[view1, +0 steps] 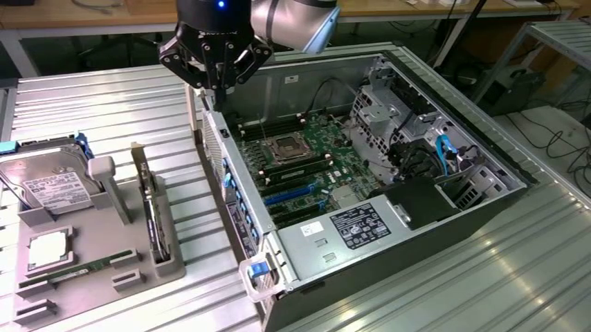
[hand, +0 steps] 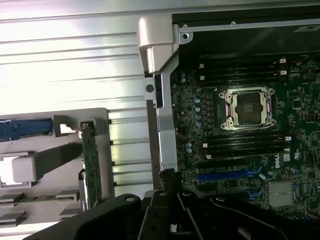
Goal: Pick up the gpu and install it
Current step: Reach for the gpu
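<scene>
Green card on its long edge in a slot of the grey holder, at the exterior view's left: the gpu. Well apart from the gripper, untouched, not yet picked.

Gripper: over the rear wall of the open computer case, fingers drawn together, nothing between them. Nearer the case than the holder.

Step in hand, by judgement: the approach to the pick. No part of the install begun. Blue expansion slots on the motherboard bare.

Called for by a pick, as judged: travel across to the holder, jaws spread wider than the card's thickness, closing line set across its two flat faces, descent onto the top edge, then a straight lift clear of the slot walls.

Orientation of the gpu: upright on edge, faces vertical, thin edge upward. Long axis level, running far to near in the exterior view, roughly parallel to the case's rear wall. From the wrist camera, the gpu edge-on, a narrow greenish strip. Fan face and bracket end: cannot tell.

Also in the holder: hard drive with white label, propped up; memory stick lying flat.
</scene>
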`<control>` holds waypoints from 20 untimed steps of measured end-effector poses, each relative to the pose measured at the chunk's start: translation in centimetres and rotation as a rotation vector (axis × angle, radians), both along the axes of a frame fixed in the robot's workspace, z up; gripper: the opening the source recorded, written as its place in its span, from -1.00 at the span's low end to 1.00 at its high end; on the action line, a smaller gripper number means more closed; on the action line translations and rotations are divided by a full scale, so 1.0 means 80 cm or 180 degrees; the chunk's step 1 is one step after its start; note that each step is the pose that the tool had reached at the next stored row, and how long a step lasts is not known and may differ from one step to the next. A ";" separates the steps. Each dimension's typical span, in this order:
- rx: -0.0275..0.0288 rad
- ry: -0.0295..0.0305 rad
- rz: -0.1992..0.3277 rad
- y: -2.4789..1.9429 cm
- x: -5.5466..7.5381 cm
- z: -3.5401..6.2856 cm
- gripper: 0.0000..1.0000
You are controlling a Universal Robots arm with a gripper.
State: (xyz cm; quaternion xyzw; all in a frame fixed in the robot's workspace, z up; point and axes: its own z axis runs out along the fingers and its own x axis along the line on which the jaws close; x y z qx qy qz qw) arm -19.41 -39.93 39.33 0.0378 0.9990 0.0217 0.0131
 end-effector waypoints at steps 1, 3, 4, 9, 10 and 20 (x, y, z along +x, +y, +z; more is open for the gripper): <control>0.0000 0.0000 0.0000 0.0000 -0.001 0.000 -0.79; 0.0000 0.0000 0.0000 -0.0001 -0.004 0.000 -0.79; 0.0000 0.0000 0.0000 -0.0001 -0.005 0.000 -0.79; 0.0000 0.0000 0.0000 -0.0002 -0.011 0.000 -0.79; 0.0000 0.0000 0.0000 -0.0003 -0.012 0.000 -0.79; 0.0000 0.0000 0.0000 -0.0007 -0.028 0.000 -0.79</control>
